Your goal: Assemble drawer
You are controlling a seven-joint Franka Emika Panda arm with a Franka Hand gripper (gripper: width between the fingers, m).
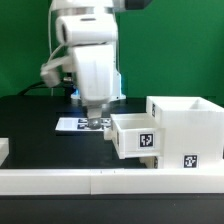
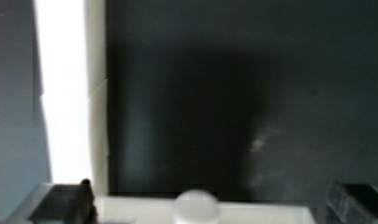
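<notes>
- I'm looking at a robotics lab bench, not a home or a shop.
- A green backdrop (image 1: 170,45) closes off the space behind the black table (image 1: 30,115).
- A low white border rail (image 1: 90,180) fences the table's near edge.
- The marker board (image 1: 72,124) lies flat on the table, and printed square tags sit on the white drawer casing (image 1: 185,128).
- The white robot arm (image 1: 90,50) stands over it all.

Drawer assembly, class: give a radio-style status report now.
Gripper low beside tray, jaw open. Tray part-way in casing. Nothing in the way.
</notes>
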